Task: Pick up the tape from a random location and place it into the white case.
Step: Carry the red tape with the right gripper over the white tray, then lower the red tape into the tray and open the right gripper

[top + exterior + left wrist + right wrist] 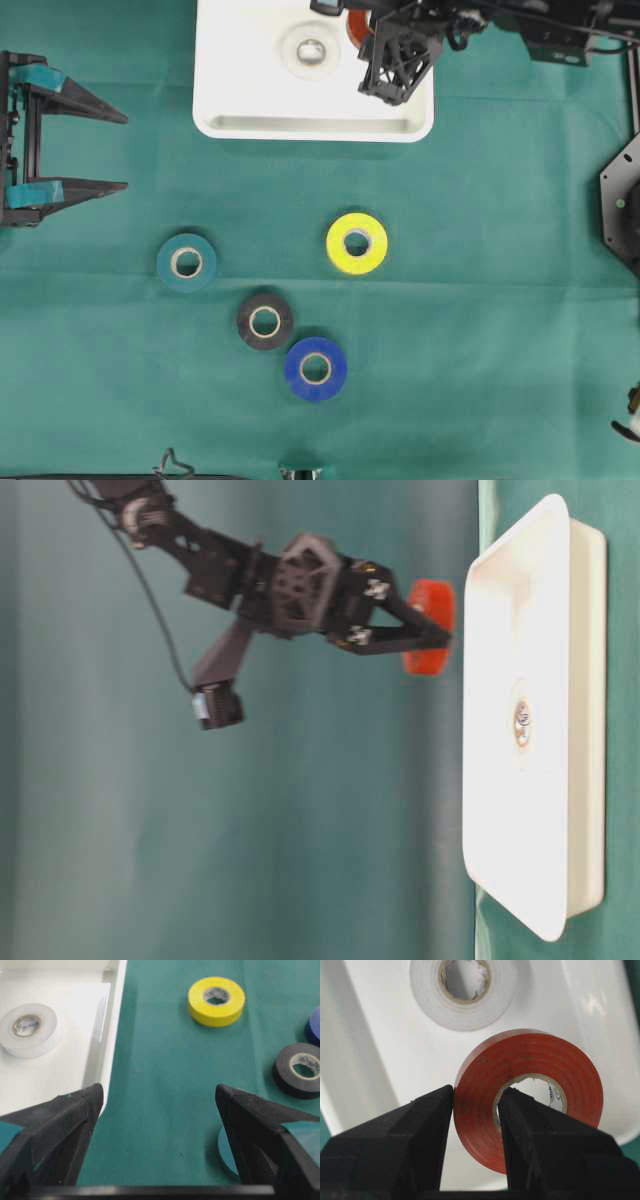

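Observation:
A red tape roll (555, 1067) hangs above the white case (380, 1060). My right gripper (476, 1095) is shut on the roll's wall, one finger inside the core and one outside. In the table-level view the red tape (432, 598) and right gripper (435, 632) are a short way clear of the case (520, 590). From overhead the red tape (355, 28) peeks out beside the right gripper (368, 35), over the case's (310, 128) far right part. A white tape roll (310, 50) lies flat in the case. My left gripper (125, 152) is open and empty at the left edge.
On the green cloth in front of the case lie a yellow roll (338, 250), a teal roll (168, 270), a black roll (248, 310) and a blue roll (296, 378). The left gripper (157, 1095) faces the cloth beside the case wall (112, 1035).

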